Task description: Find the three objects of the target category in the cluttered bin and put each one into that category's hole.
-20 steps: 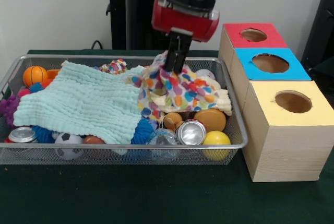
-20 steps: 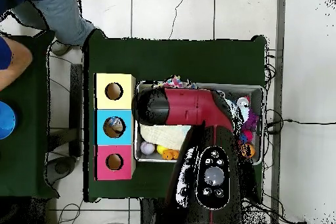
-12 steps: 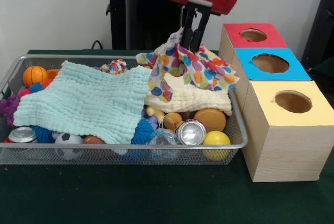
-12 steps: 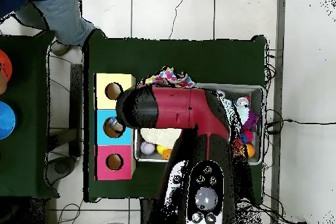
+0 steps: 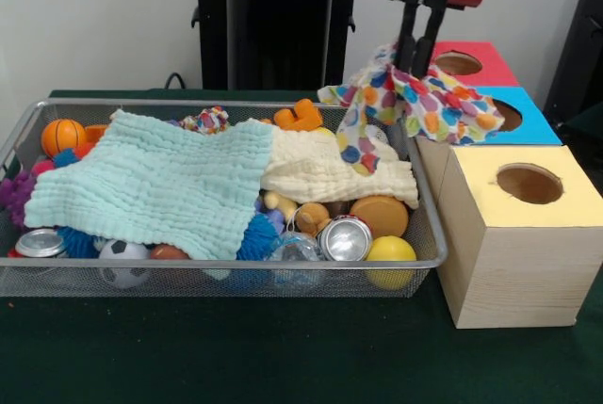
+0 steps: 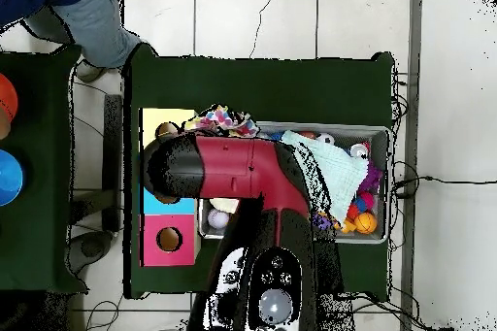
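Your gripper (image 5: 419, 54) is clenched on the spotted cloth (image 5: 415, 103), holding it by its top so it hangs over the wire bin's right end, clear of the blue-topped box (image 5: 528, 121). The cloth's right corner hides part of that box's hole; its left side trails back over the bin's far rim. From above you see only the cloth's edge (image 6: 221, 119) poking out beside the arm (image 6: 228, 167), next to the yellow-topped box (image 6: 155, 121).

Look into the wire bin (image 5: 28, 126): a mint towel (image 5: 151, 183) covers most of the left and middle, and a cream cloth (image 5: 330, 173) lies just beside it on the right. Along the front you can see two cans (image 5: 345, 237), one at the left corner (image 5: 40, 243), a yellow ball (image 5: 391, 251), a soccer ball (image 5: 122, 258), a brown disc (image 5: 380, 216) and a clear ball (image 5: 297, 251). A small basketball (image 5: 62, 135) sits at the far left, an orange toy (image 5: 298, 118) at the far rim.

The three boxes stand in a row right of the bin: red-topped box (image 5: 480, 63) farthest, blue in the middle, yellow nearest (image 5: 523, 225), each with a round hole on top.
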Controlling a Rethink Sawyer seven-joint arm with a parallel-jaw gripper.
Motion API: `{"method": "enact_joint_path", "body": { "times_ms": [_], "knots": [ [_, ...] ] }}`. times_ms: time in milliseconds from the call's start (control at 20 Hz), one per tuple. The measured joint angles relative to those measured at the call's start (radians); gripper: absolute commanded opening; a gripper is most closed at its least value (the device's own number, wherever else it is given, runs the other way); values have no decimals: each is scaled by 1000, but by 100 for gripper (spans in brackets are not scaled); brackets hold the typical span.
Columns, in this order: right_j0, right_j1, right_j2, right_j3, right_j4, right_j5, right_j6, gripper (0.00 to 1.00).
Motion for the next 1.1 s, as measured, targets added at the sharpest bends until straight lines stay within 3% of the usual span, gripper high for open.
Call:
{"method": "enact_joint_path", "body": {
  "times_ms": [1100],
  "knots": [
    [148, 87, -38, 34, 140, 0, 2, 0]
  ]
}}
